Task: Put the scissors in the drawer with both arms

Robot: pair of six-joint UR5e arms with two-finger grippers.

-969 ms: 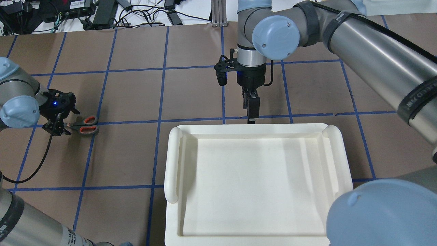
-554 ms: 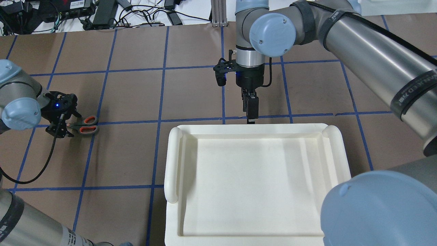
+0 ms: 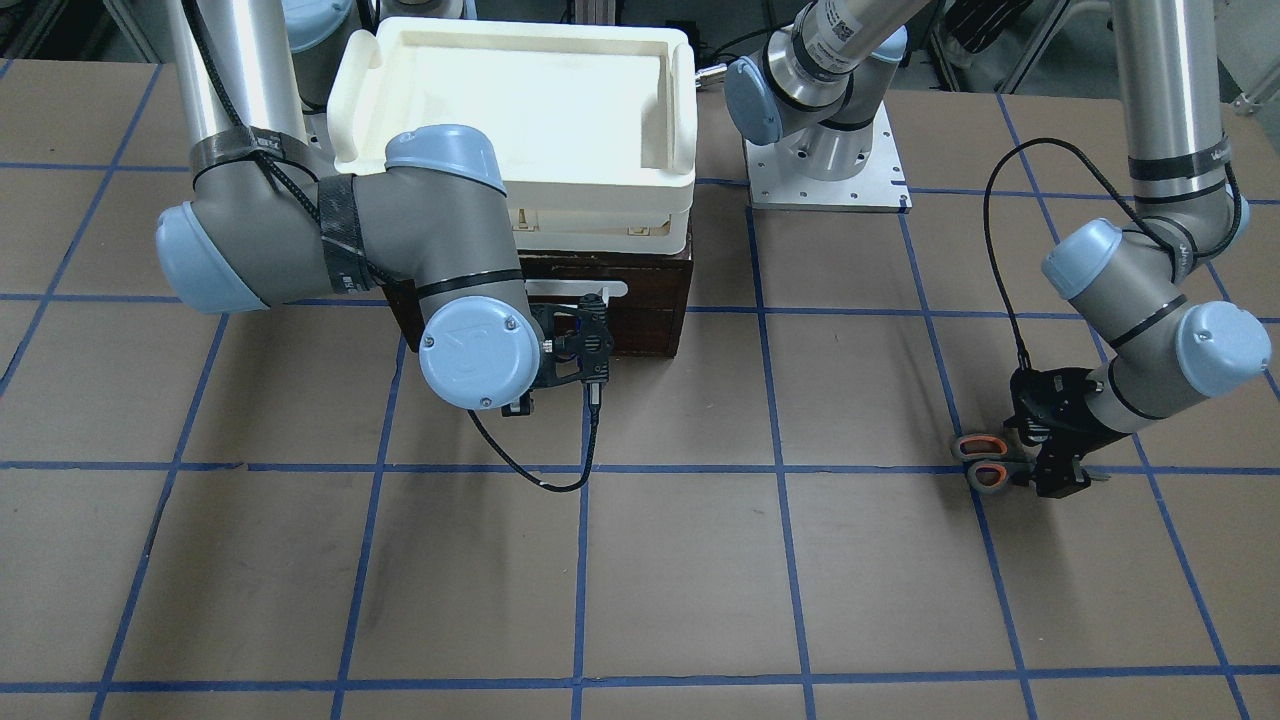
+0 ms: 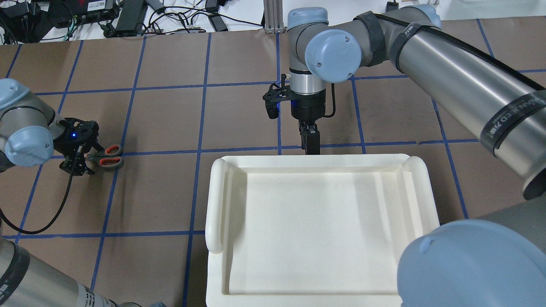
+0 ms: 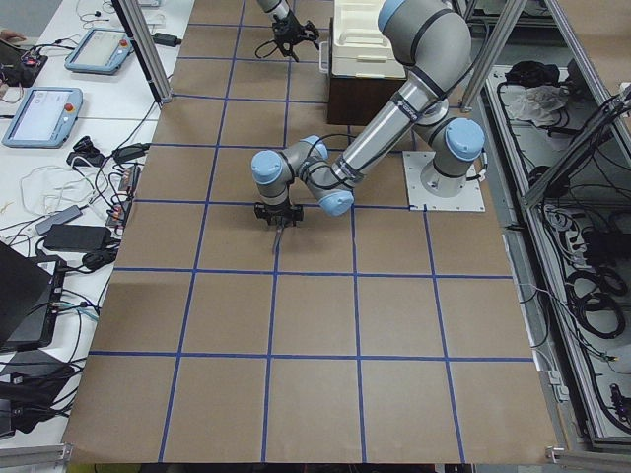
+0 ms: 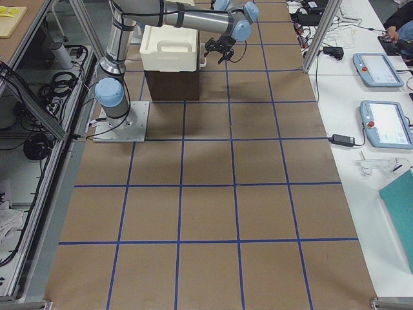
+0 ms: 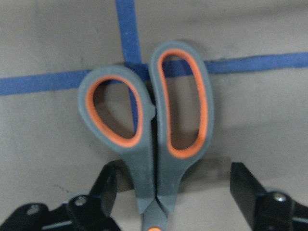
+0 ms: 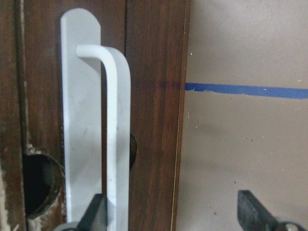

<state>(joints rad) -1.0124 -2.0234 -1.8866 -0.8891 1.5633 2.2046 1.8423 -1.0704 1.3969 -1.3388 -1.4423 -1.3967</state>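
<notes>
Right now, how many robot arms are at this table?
2. The right arm reaches to the drawer's white handle. The left arm is at the other side, where its gripper straddles the scissors on the table. None seems hidden.

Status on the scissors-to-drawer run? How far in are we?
Early. Done: only the approach. In hand: the left gripper is open, straddling the scissors, which lie flat on the table; the right gripper is open around the white handle of the drawer, which looks shut. Left: grasp and lift the scissors, pull the drawer open, drop them in.
</notes>
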